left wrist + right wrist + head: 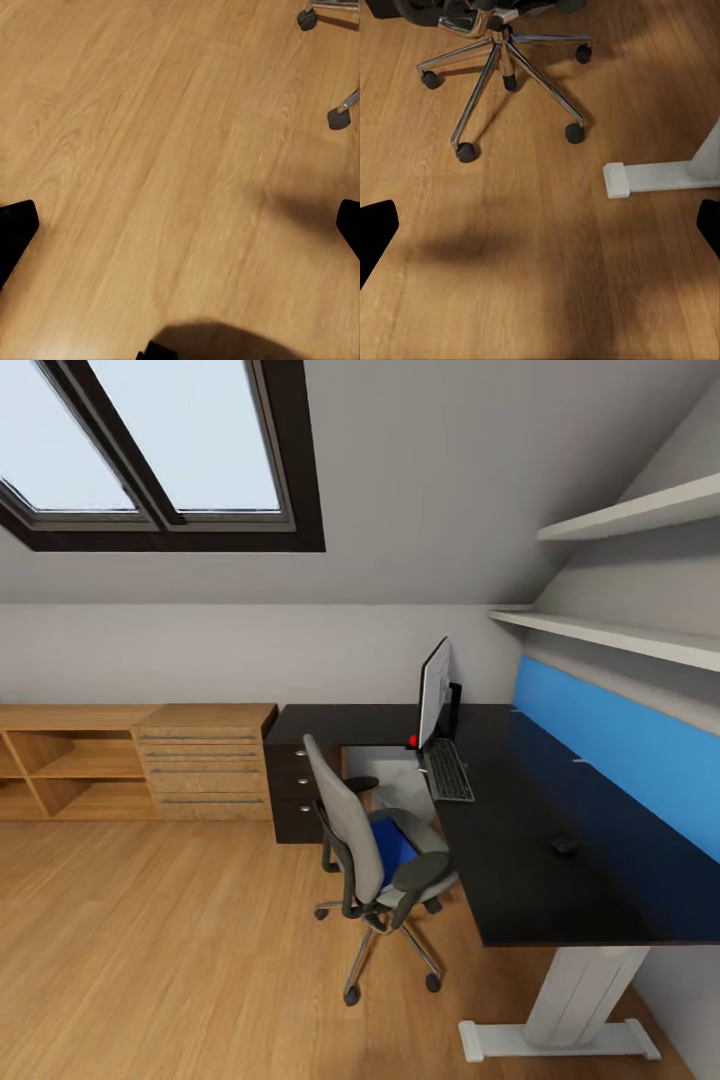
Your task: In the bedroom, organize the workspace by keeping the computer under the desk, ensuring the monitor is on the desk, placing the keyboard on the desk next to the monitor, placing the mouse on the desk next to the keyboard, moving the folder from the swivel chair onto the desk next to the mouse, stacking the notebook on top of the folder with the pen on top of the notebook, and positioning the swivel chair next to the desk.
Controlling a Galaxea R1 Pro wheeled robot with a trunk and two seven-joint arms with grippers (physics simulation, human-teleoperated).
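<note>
I face the black L-shaped desk [560,810], both grippers spread wide and empty over bare floor; the blue folder [392,840] waits on the grey swivel chair [355,830].

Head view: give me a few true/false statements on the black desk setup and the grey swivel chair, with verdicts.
1. The flat monitor stands on the black desk. True.
2. The dark keyboard lies on the wooden floor. False: it lies on the desk, in front of the monitor.
3. A blue folder lies on the seat of the grey swivel chair. True.
4. The small dark mouse touches the keyboard. False: it lies apart, further along the desk.
</note>
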